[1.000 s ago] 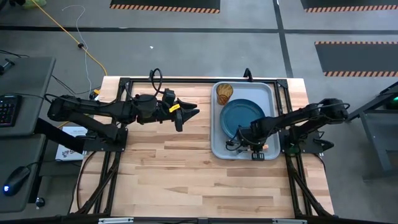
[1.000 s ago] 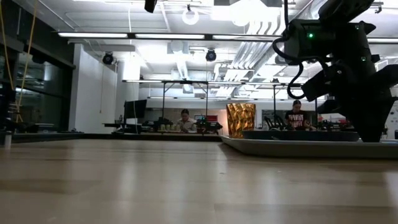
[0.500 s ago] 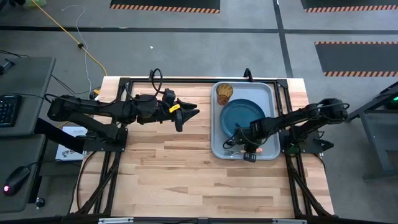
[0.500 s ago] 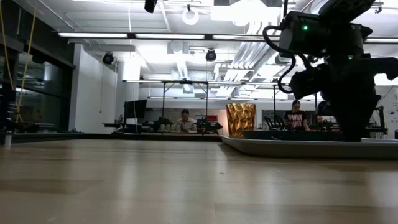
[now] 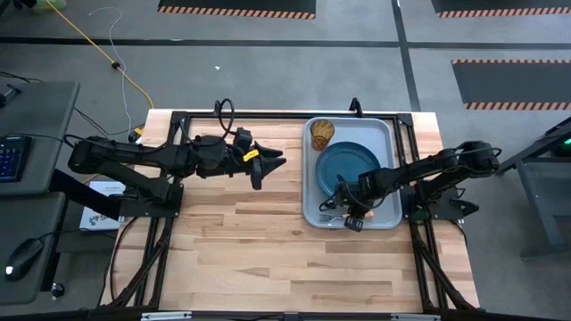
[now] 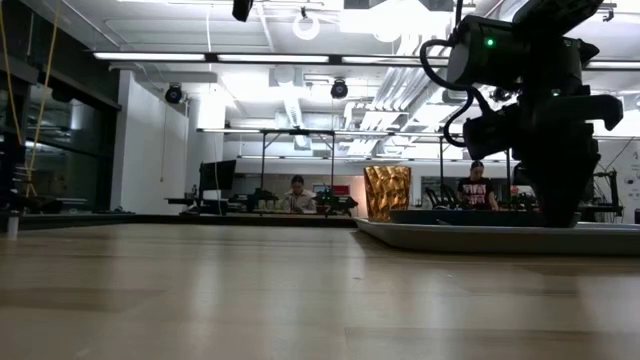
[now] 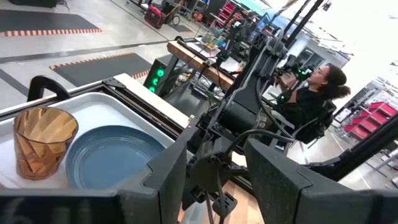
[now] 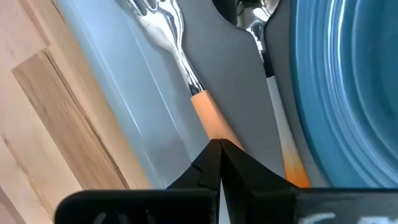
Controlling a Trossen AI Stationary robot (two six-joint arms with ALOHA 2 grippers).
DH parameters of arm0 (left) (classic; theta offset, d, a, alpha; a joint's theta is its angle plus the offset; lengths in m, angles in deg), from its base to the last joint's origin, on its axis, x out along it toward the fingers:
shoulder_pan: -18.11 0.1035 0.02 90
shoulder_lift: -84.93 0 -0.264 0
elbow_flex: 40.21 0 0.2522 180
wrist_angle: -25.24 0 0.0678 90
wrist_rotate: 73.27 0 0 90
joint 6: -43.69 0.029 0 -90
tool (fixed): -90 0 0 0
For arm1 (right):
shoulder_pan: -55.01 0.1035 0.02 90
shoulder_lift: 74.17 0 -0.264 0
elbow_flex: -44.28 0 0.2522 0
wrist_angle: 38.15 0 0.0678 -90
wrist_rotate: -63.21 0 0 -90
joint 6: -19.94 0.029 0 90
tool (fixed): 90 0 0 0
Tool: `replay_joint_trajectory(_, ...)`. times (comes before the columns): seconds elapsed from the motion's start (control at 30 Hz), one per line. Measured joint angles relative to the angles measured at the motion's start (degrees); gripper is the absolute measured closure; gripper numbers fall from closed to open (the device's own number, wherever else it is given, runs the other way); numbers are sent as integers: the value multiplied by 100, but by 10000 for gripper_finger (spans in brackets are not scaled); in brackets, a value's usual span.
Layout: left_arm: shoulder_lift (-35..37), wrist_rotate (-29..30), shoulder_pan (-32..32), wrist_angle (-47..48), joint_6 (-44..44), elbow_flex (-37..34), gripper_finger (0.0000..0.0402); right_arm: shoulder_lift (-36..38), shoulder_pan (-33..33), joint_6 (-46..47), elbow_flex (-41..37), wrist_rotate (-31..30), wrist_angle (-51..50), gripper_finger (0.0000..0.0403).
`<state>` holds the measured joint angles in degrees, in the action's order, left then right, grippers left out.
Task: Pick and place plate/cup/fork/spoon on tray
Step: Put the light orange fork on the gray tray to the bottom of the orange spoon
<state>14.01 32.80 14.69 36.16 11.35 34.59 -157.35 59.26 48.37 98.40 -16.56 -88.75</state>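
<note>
The light blue-grey tray (image 5: 388, 143) lies at the table's right. On it stand the dark blue plate (image 5: 346, 165) and, at its far left corner, the amber cup (image 5: 322, 134). My right gripper (image 5: 350, 218) is low over the tray's near edge, shut on the fork (image 8: 186, 74), whose silver tines (image 5: 327, 217) point to the table's left. The spoon's orange handle (image 8: 292, 168) lies beside the plate's near rim (image 8: 348, 93). My left gripper (image 5: 272, 161) hangs open and empty over the table, left of the tray. My right gripper meets the fork's orange handle (image 8: 208, 121), a little behind the metal neck, at its shut fingertips (image 8: 205, 165). The fingers come from above and from the table's right, along the fork. The fork lies low along the tray's near rim; the fingertips hide the contact itself.
The tray's raised near rim (image 8: 112, 124) runs right beside the fork. Bare wooden table (image 5: 250, 241) spreads to the left and near side. The low view shows the tray's edge (image 6: 480, 235) with my right arm (image 6: 550, 120) above it, and people far behind.
My right gripper has moved a little toward the table's left along the tray's near edge, staying low. The fork's tines now show farther left in the tray's near left corner.
</note>
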Motion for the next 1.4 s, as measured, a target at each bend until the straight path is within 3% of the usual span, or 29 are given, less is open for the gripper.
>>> replay_joint_trajectory(1.17,0,-548,0,1,2,2,245,-4,4,2317,-3,-20,230,403)
replay_joint_trajectory(1.4,0,-548,0,1,2,2,245,-4,254,2836,-3,-176,316,403)
